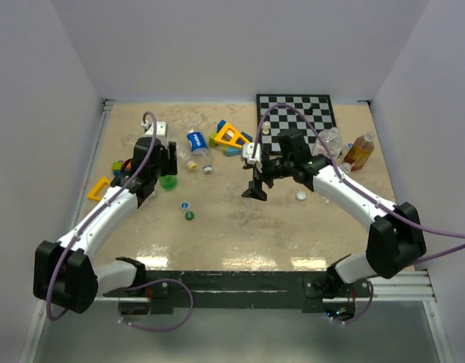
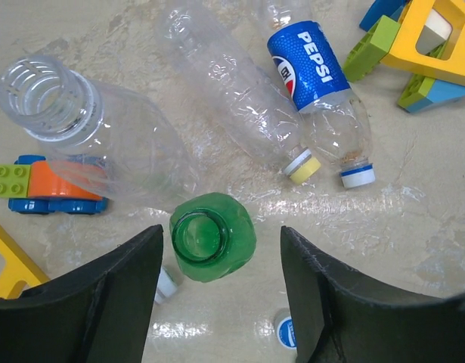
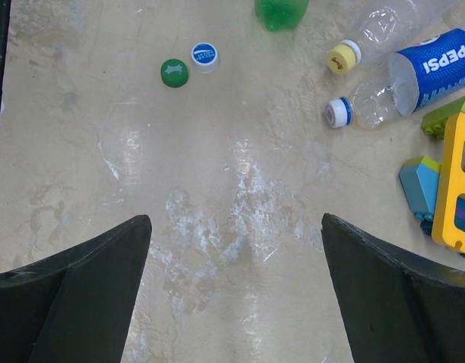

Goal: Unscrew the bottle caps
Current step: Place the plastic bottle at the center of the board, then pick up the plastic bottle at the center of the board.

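Observation:
A small green bottle (image 2: 209, 236) stands upright with its mouth open and no cap, between the open fingers of my left gripper (image 2: 221, 242), which holds nothing. A loose blue-and-white cap (image 2: 286, 331) and a small white cap (image 2: 165, 283) lie by the fingers. A clear bottle with a yellow cap (image 2: 302, 168) and a Pepsi bottle (image 2: 308, 64) with a white-and-blue cap (image 2: 358, 177) lie beyond. My right gripper (image 3: 234, 223) is open and empty over bare table. A loose green cap (image 3: 174, 72) lies far ahead of it. Top view: left gripper (image 1: 168, 165), right gripper (image 1: 257, 189).
A large uncapped clear bottle (image 2: 81, 128) stands at the left near a toy car (image 2: 47, 189). Bright toy blocks (image 1: 232, 138) and a chessboard (image 1: 296, 113) sit at the back. A clear bottle (image 1: 330, 140), an orange bottle (image 1: 359, 150) and a white cap (image 1: 301, 197) are at the right.

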### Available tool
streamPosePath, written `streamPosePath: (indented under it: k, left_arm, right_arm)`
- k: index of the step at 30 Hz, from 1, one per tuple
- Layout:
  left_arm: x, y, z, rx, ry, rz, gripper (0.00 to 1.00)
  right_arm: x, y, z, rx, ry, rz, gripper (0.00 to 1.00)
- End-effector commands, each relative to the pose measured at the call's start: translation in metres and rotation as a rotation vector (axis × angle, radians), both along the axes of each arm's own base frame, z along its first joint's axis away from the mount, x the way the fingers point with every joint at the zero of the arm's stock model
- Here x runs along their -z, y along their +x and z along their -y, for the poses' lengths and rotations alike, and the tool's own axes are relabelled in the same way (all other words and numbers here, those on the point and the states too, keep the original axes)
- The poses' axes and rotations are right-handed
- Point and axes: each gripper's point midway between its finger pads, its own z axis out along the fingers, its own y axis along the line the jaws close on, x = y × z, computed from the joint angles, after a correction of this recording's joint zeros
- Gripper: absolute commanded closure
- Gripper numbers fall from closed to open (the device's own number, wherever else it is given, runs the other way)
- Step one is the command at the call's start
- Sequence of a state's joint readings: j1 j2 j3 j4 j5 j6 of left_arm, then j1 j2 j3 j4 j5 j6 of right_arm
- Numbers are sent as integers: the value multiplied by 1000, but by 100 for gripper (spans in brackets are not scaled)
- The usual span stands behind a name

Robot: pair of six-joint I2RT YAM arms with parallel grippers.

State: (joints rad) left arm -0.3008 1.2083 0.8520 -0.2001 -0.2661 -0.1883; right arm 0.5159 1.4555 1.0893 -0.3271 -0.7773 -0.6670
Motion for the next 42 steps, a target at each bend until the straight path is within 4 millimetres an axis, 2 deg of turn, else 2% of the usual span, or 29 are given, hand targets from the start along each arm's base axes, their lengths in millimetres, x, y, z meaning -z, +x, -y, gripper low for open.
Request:
streamPosePath:
  k: [1, 4, 9, 14, 16, 17, 20, 22, 23, 24, 28, 31, 35, 42]
  left_arm:
    - [-26, -3, -3, -17, -39, 59, 30]
    - [-38, -9, -3, -8, -51, 83, 26]
    - [-74, -20, -5, 12, -69, 164, 18]
    - [-114, -41, -4, 79, -81, 304, 13]
    - [-122, -52, -5, 99, -81, 360, 10]
    - [-126, -57, -8, 97, -80, 390, 9]
    - [-121, -71, -22, 48, -69, 446, 6]
    - [-106, -81, -34, -5, -62, 461, 2]
    - [-104, -85, -37, -17, -75, 483, 0]
    - [-101, -88, -39, -25, -81, 494, 0]
    - [-119, -100, -47, -53, -101, 584, 0]
    - [-119, -101, -52, -81, -94, 580, 0]
    - [-117, -99, -50, -73, -95, 572, 0]
    - [-117, -99, -48, -62, -95, 575, 0]
  right_arm:
    - [-4, 1, -4, -26, 14, 8, 2]
    - [-2, 1, -4, -29, 13, 3, 2]
    - [-6, 6, -7, -9, 29, 10, 2]
    - [-31, 33, -19, 89, 60, 19, 2]
    - [-41, 45, -28, 116, 71, -10, 2]
    - [-39, 49, -34, 131, 76, -48, 2]
    - [-37, 62, -62, 228, 96, -134, 2]
    - [-33, 81, -80, 420, 100, -169, 2]
    - [-37, 91, -89, 517, 111, -179, 2]
    - [-32, 97, -96, 586, 113, -220, 2]
    - [-28, 114, -124, 687, 181, -335, 2]
    - [-21, 140, -133, 790, 197, -342, 2]
    - [4, 168, -138, 874, 168, -328, 5]
    - [46, 185, -148, 905, 108, -334, 12]
